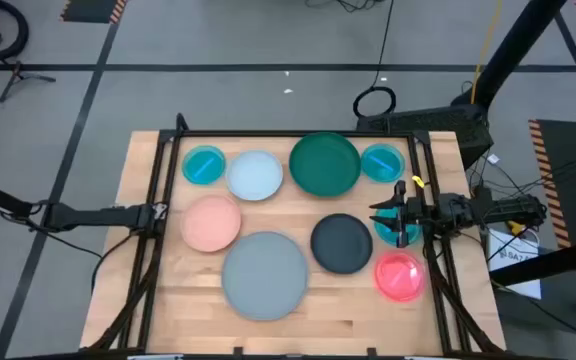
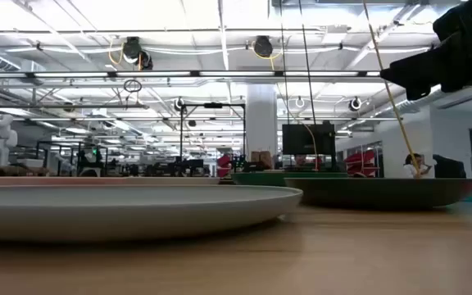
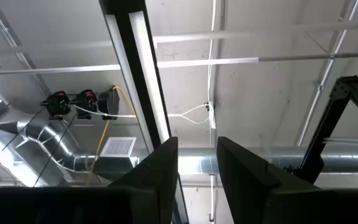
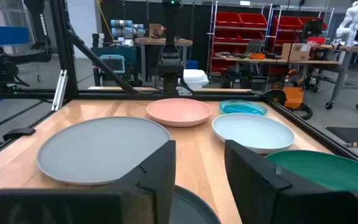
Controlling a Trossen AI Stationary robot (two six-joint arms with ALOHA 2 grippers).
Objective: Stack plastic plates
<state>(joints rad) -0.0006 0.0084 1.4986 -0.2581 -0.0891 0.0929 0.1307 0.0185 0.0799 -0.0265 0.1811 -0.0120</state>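
Nine plates lie unstacked on the wooden table [image 1: 168, 290] in the high view: grey plate [image 1: 265, 274], green plate [image 1: 324, 164], black plate [image 1: 342, 243], salmon plate [image 1: 210, 222], others smaller. The wrist views show the jaws: right gripper [image 4: 199, 163] and left gripper [image 3: 197, 163] both spread, holding nothing. No readable writing.

9 plates [image 1: 264, 273] spread singly across table [image 1: 168, 300], none stacked

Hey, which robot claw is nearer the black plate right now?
The right claw: it hovers just off the black plate's right side, over a cyan plate. The left claw waits at the table's left edge, beyond the salmon-pink plate.
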